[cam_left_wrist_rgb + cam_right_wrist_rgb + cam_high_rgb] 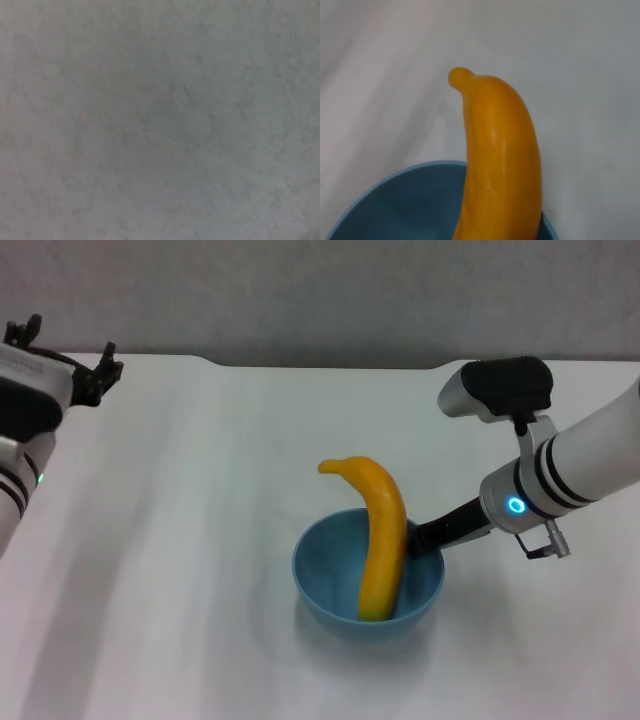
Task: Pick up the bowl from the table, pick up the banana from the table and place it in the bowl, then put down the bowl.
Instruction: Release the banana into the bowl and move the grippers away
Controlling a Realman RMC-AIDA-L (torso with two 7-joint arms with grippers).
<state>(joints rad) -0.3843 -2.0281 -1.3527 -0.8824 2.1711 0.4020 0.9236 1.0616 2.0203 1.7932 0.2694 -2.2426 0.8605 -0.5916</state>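
Observation:
The light-blue bowl (330, 575) is in the middle of the white table (180, 540). The yellow-orange banana (380, 540) stands in it, one end on the bowl's bottom, leaning on the far rim, its other end curving up past the rim. My right gripper (425, 533) is shut on the bowl's right rim, just beside the banana. The right wrist view shows the banana (500, 160) rising out of the bowl (405, 205) at close range. My left gripper (70, 365) is open and empty at the far left, near the table's far edge. I cannot tell whether the bowl touches the table.
The table's far edge has a shallow notch (330, 365) at the middle. The left wrist view shows only a plain grey-white surface (160, 120). No other objects lie on the tabletop.

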